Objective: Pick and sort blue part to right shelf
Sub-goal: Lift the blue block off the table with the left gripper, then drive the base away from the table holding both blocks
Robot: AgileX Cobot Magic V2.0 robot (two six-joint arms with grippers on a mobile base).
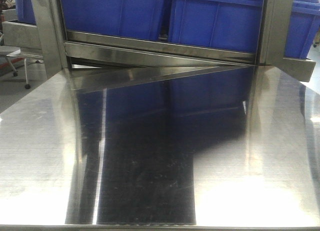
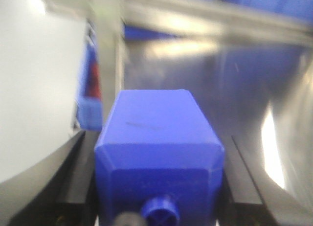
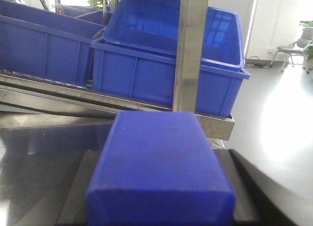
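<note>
In the right wrist view my right gripper [image 3: 159,160] is shut on the blue part [image 3: 159,162], a deep-blue rectangular block between the black fingers [image 3: 73,187]; its cap end is hidden. The right shelf [image 3: 191,50], a steel frame with a sloping rail, stands just ahead and carries large blue bins [image 3: 161,64]. In the blurred left wrist view my left gripper [image 2: 159,140] is shut on a similar blue block with a small round stud [image 2: 159,138]. The front view shows the shelf rail [image 1: 160,53] and bins [image 1: 215,18], but neither gripper.
A shiny steel table [image 1: 45,141] stretches from the front edge to the shelf foot. A steel upright [image 1: 47,31] stands at the back left. Past the shelf's right end lie open floor and a chair [image 3: 293,50].
</note>
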